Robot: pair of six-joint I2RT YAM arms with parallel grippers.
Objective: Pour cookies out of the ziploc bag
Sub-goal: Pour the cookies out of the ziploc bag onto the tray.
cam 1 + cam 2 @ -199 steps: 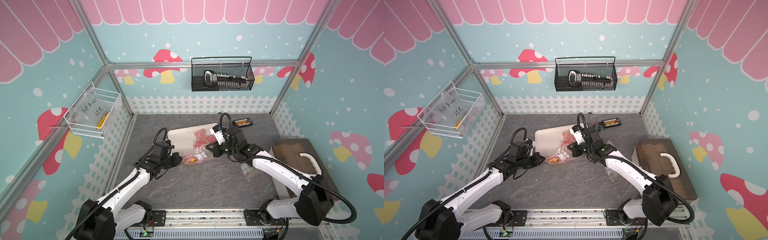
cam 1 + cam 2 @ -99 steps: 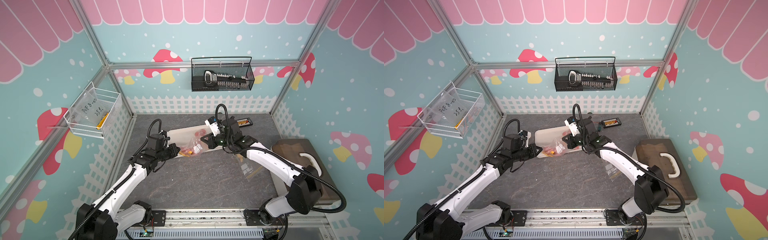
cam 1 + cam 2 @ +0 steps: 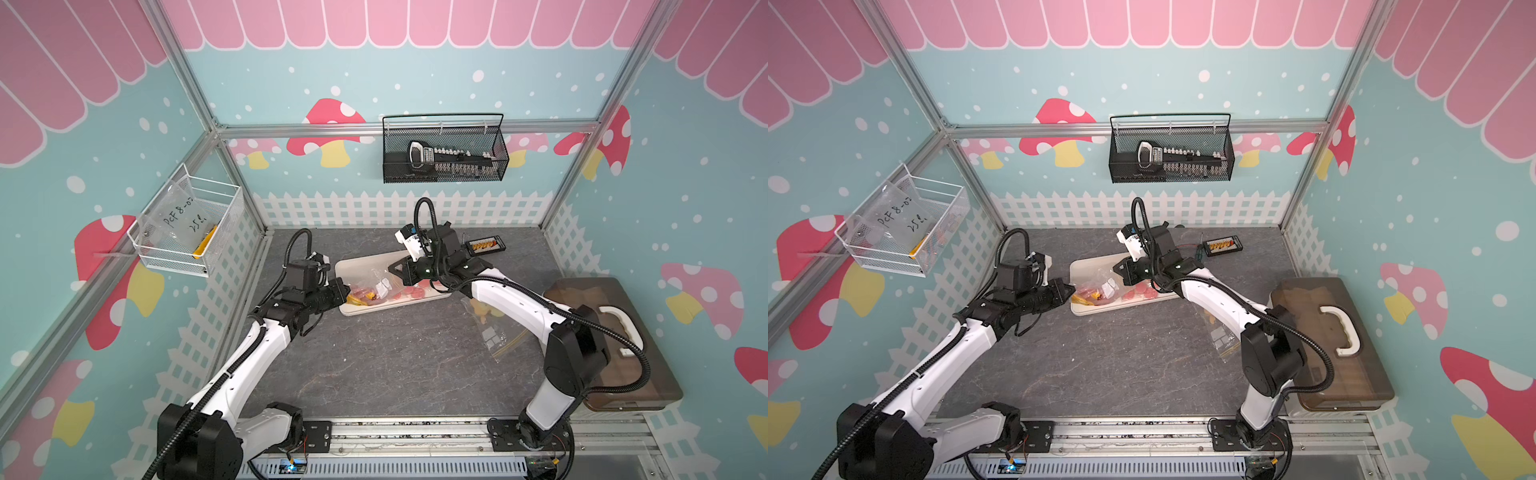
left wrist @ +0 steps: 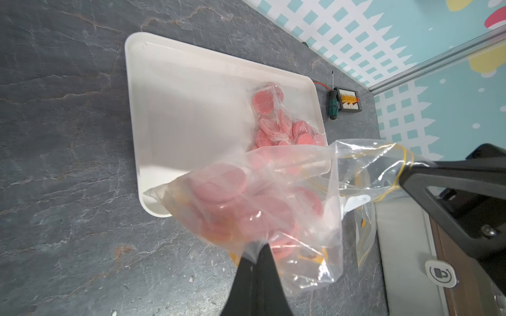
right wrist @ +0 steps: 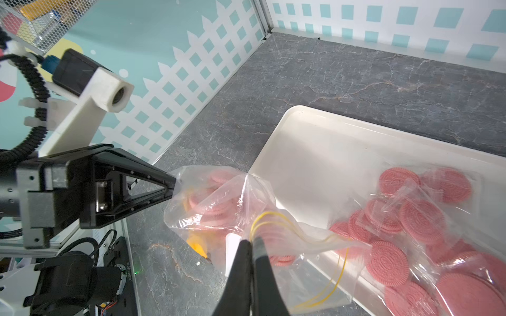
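Note:
A clear ziploc bag [image 3: 376, 286] [image 3: 1100, 286] with a yellow zip line hangs between my two grippers over the near left end of the white tray [image 3: 361, 266]. My left gripper [image 4: 261, 247] is shut on one corner of the bag [image 4: 260, 202]. My right gripper [image 5: 252, 240] is shut on the bag's zip edge [image 5: 219, 208]. Pink round cookies show inside the bag. More cookies [image 5: 405, 227] [image 4: 284, 131], some in clear wrapping, lie on the tray [image 5: 315, 153].
Another flat clear bag [image 3: 494, 336] lies on the table under my right arm. A brown case with a white handle [image 3: 611, 332] stands at the right edge. A small bit case [image 3: 484, 246] sits behind the tray. Wire baskets [image 3: 444, 153] [image 3: 187, 224] hang on the walls.
Both grippers have lifted the bag and carried it back over the tray's near left end. The right gripper has come closer to the left one.

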